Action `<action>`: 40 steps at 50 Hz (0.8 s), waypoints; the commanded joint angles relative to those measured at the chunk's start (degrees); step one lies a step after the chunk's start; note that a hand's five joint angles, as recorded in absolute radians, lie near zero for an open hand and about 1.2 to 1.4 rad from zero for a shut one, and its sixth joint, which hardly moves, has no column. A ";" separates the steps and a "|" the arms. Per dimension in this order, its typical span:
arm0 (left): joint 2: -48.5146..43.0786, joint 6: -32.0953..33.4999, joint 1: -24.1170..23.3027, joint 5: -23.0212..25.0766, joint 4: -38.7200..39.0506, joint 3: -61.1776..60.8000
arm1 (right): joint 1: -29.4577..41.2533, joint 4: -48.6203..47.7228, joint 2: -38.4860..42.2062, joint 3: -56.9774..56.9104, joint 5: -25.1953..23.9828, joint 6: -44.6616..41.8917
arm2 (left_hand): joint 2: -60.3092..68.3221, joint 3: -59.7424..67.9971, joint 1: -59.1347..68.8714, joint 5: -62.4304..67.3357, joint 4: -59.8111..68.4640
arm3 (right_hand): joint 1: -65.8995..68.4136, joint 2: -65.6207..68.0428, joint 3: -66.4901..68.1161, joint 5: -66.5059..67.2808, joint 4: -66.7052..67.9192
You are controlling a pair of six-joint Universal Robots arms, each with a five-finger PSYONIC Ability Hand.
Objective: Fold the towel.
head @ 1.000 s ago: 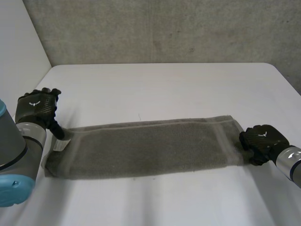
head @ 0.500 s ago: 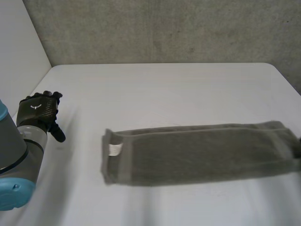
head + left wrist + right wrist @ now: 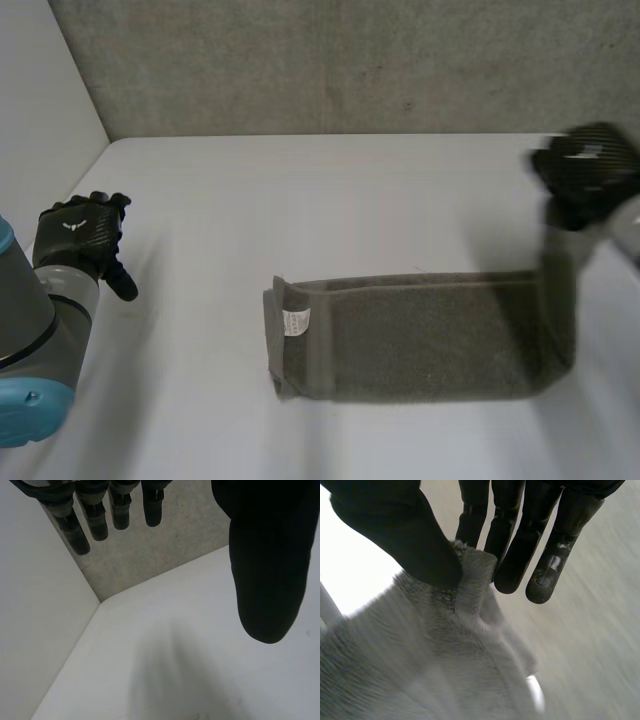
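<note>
On the white table (image 3: 330,200), in its near right part, lies the grey towel (image 3: 430,340), a long band running left to right. Its left end sits roughly midway across the table, slightly rumpled, with a small white label (image 3: 297,321) showing on the turned-over edge. Most of the band rests flat. At its right end the cloth leaves the table and rises steeply to the right robot hand (image 3: 585,170), which hangs in the air above the far right part of the table.

From the right wrist view, the right robot hand (image 3: 395,530) is clamped on the towel (image 3: 445,670). Its thumb presses a bunched bit of the cloth's edge against the fingers (image 3: 520,555), and the rest of the cloth falls away below the pinch. Whether that bit is a corner or the middle of the short edge cannot be told.

Beside the table's left edge, the left robot hand (image 3: 78,235) is well apart from the towel and holds nothing. Its fingers are loose and spread apart. From the left wrist view, its fingers (image 3: 100,520) are straight with the thumb set wide of them, over bare table (image 3: 200,670) near the far left corner. A rough grey wall (image 3: 350,60) stands behind the table. The left arm (image 3: 30,340) with its light-blue cap is at the near left.
</note>
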 commanded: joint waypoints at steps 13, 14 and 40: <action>-0.62 0.00 -1.32 -0.04 0.00 -0.18 | 39.26 -1.03 26.93 -8.67 2.03 1.36 | 0.54 0.45 -0.23 -1.67 0.30 | 22.47 9.96 8.94 10.81 8.64; -0.70 0.00 -1.41 0.05 0.00 -0.18 | 39.26 -1.11 26.67 -8.75 2.99 1.54 | 0.54 0.45 -0.23 -1.67 0.30 | -12.03 -24.54 -25.57 -23.69 -25.86; -6.07 0.00 -18.37 0.05 1.58 9.49 | 4.57 -1.90 2.06 19.09 -7.27 11.30 | 1.09 1.00 0.32 -1.12 0.85 | -44.59 -57.10 -58.13 -56.25 -58.42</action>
